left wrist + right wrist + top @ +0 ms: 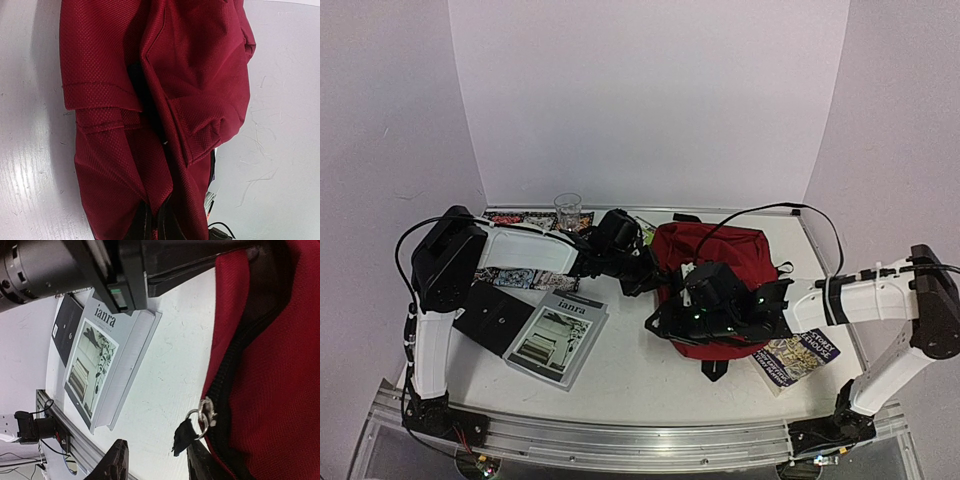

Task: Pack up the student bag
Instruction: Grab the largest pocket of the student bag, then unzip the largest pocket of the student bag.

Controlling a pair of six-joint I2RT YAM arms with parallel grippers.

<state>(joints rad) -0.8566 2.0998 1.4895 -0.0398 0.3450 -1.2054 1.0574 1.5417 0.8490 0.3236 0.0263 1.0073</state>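
The student bag (715, 250) lies on the bench (640, 375). My left hand (642, 272) is pinched shut on fabric at its left edge. My right hand (157, 454) stands half-wide at its zip pull (194, 426), gripping nothing.

Reads as a robotics lab, a small staged test cell rather than a lived-in room. Shows it in a scuffed white table (640, 380) boxed in behind and at both sides by plain pale panels (650, 100); in an aluminium rail (650, 442) along the table's near edge, carrying a left arm (525, 250) and a right arm (865, 295) of white and black, bolted near the table's front corners. Bears staged props on the table top: a dark-red backpack (720, 255), a book titled "ianra" (560, 340), a magazine (800, 360) at the table's right edge, a drinking glass (568, 210) at its far edge.
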